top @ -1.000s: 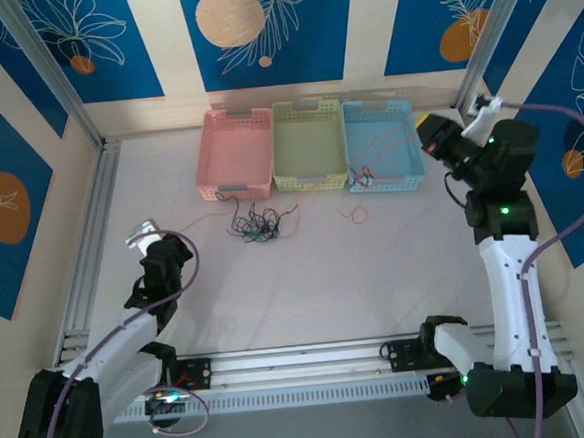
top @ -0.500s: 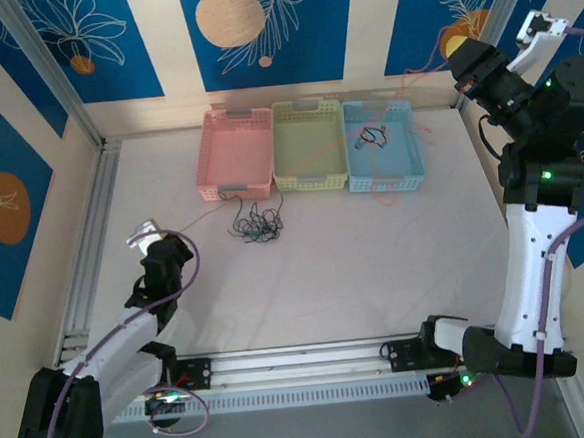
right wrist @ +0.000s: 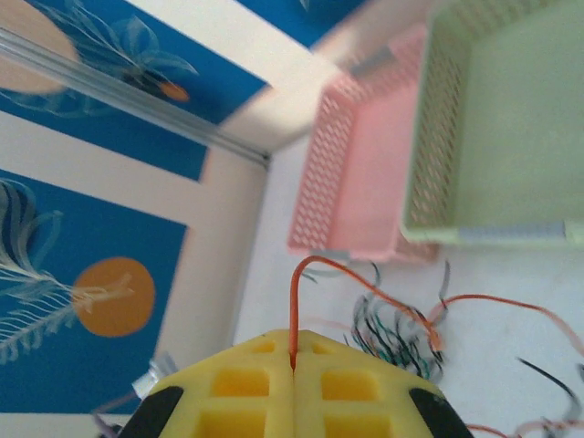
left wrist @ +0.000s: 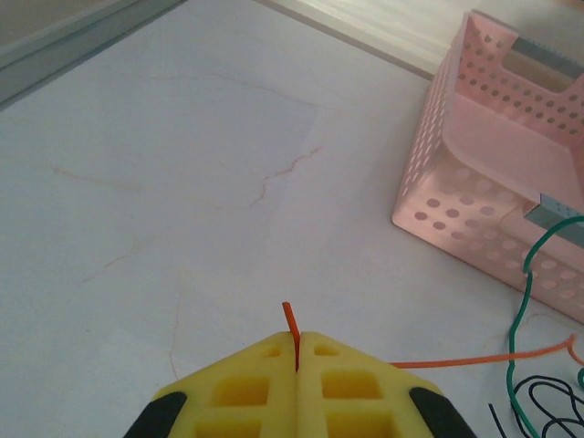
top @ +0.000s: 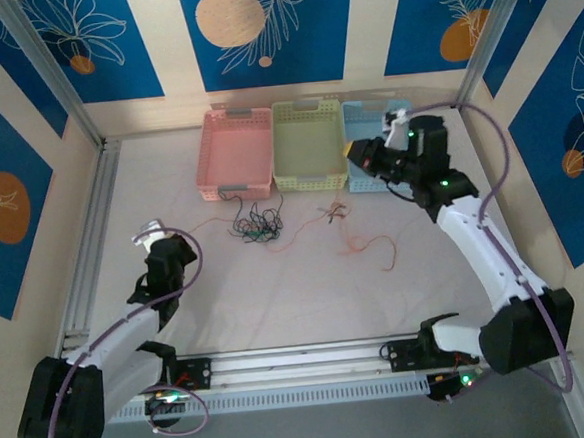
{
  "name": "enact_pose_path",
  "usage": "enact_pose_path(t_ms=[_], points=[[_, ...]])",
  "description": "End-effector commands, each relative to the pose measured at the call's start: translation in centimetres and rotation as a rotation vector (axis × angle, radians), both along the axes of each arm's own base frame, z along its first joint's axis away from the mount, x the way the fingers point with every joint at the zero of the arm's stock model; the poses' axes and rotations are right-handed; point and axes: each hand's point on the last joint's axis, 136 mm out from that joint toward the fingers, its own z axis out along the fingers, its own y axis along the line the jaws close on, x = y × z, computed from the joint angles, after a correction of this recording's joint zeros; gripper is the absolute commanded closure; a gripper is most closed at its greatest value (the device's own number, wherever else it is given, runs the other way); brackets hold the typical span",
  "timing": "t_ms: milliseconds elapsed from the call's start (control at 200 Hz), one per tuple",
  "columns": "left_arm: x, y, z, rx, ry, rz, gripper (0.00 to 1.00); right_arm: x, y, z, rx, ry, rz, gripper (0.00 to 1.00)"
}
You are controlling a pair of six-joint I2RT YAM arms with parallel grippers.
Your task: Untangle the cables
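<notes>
1. Clamped shut, my left gripper (left wrist: pixel 297 339) has its yellow pads pressed together on the tip of an orange cable (left wrist: pixel 474 359). The short end sticks up out of the seam, and the rest trails low over the table (left wrist: pixel 182 164) to my right.
2. I hold that end close to the table and well apart from the tangle (top: pixel 256 223), as an anchor, I judge. With one end pinned, a pull elsewhere can draw a strand free rather than drag the whole clump.
3. My right gripper (right wrist: pixel 292 351) is closed just as tightly, with no gap. It pinches an orange strand (right wrist: pixel 297 292) that rises from the seam and arcs over toward the tangle. I cannot tell whether it is the same cable my left side holds.
4. Seen from above, the right gripper sits near the blue basket (top: pixel 363 122), so its strand hangs away from the rest.
5. The tangle, mostly dark green and black, lies on the table just in front of the pink basket (top: pixel 235 153). A small knot (top: pixel 334 213) and loose orange loops (top: pixel 366 242) lie to its right, nearer the green basket (top: pixel 309 145).
6. From my left wrist, a green cable (left wrist: pixel 522 301) curls beside the pink basket's wall, with black cables (left wrist: pixel 538 401) below it.
7. Most strands are knotted together, so I judge the work to be early.
</notes>
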Motion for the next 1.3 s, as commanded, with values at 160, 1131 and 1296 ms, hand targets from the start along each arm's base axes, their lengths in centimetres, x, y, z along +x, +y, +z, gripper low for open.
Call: enact_pose_path(t_ms=[160, 1131, 1296], points=[[1.7, -2.1, 1.9, -0.01, -0.039, -0.124, 0.5, 2.0, 5.1, -5.9, -0.06, 0.015, 0.114, 1.0], [-1.7, -29.8, 5.6, 0.324, 0.089, -1.298, 0.22, 2.1, 3.2, -11.2, 0.003, 0.093, 0.074, 1.0], [-1.2, -29.8, 2.0, 0.45, 0.262, -1.344, 0.2, 2.0, 2.8, -10.8, 0.002, 0.085, 0.065, 1.0]])
